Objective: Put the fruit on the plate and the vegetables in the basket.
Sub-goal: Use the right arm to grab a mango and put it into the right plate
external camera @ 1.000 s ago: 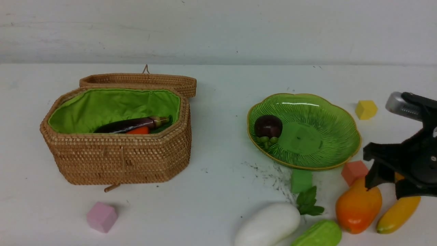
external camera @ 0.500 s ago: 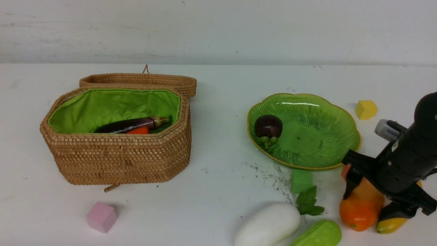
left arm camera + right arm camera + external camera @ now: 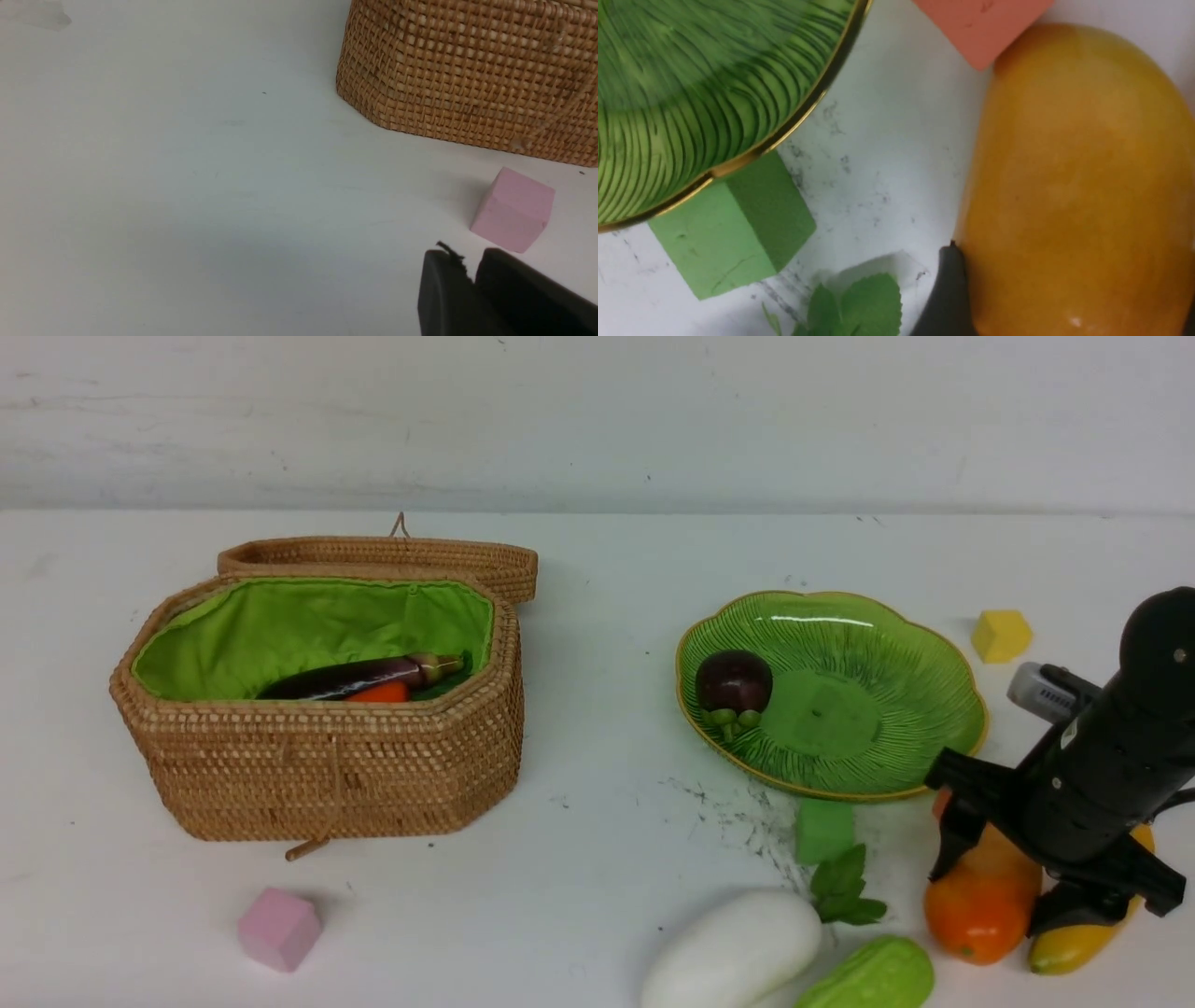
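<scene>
You've mangosteen (image 3: 734, 679) on plate (image 3: 896, 663), eggplant (image 3: 345, 678) & carrot (image 3: 378, 693) in basket (image 3: 327, 765); mango (image 3: 976, 910), banana (image 3: 1074, 947), radish (image 3: 733, 952), cucumber (image 3: 868, 975) outstanding on bench (image 3: 597, 859); right claw (image 3: 994, 891) spread astride mango, left claw (image 3: 472, 280) clenched, empty

**No legible writing in any view**

No word, number, brand or sign can be read in the front view or either wrist view. The nearest thing to a marking is a cluster of tiny dark specks on the pale grey part (image 3: 1046, 693) mounted at the right arm's wrist, and they are too small to make out. A small white fleck (image 3: 1075, 735) on the black arm casing just below it may be a label, but it is equally unreadable.
</scene>
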`<state>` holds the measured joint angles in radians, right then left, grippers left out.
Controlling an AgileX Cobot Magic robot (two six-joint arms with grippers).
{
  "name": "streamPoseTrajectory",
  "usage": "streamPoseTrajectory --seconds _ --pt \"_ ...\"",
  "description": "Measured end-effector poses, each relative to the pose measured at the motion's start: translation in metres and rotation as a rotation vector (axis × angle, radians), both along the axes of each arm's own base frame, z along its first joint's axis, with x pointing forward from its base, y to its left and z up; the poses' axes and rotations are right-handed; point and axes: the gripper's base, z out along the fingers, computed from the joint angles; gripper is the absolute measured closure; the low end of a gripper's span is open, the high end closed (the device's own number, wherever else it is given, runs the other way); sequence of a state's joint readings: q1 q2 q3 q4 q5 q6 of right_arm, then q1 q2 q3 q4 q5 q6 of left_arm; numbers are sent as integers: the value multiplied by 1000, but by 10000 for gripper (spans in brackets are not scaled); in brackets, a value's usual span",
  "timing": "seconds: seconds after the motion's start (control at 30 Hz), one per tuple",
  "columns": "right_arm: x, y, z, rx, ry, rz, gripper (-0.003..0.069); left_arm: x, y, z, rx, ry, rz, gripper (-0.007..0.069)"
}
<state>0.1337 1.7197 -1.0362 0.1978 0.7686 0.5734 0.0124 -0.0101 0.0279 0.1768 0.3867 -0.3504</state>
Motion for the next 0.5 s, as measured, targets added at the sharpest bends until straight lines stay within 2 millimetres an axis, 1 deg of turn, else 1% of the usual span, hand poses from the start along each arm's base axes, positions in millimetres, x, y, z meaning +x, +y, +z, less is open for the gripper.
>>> streamPoseTrajectory --seconds 0.3,0.4,0.5 --pt "-1 0 2 -4 3 41 97 0 0 0 0 0 0 514" --pt "-6 0 4 -4 27 49 97 0 0 0 0 0 0 511" --pt "-10 0 12 -3 19 54 99 0 0 0 0 0 0 511"
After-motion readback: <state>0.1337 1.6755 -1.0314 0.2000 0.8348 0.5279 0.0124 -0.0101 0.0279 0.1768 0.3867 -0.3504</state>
